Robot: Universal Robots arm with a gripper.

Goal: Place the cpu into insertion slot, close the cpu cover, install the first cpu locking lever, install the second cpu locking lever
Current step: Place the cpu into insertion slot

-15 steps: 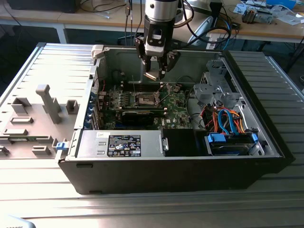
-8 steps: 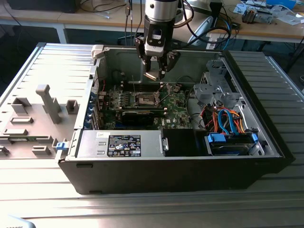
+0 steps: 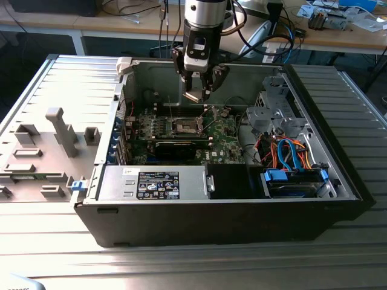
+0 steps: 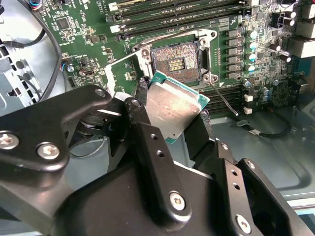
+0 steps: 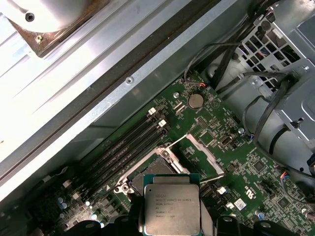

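The robot's arm (image 3: 205,15) hangs straight down from above, wrist upright, its black gripper (image 3: 198,95) pointing downward, the two fingers (image 4: 147,142) pressed against opposite edges of a silvery chip (image 4: 173,105) held between them.

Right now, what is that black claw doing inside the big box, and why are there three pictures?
It is a robot arm with a gripper, a claw with two fingers. It reaches into an open computer case lying on a metal table. One picture comes from a camera off to the side. The other two come from cameras riding on the arm's wrist. The gripper pinches the cpu, a small silvery square chip, and holds it in the air above the green circuit board. Below it is the insertion slot, a little square socket. The cpu cover is swung open, so the slot is bare.
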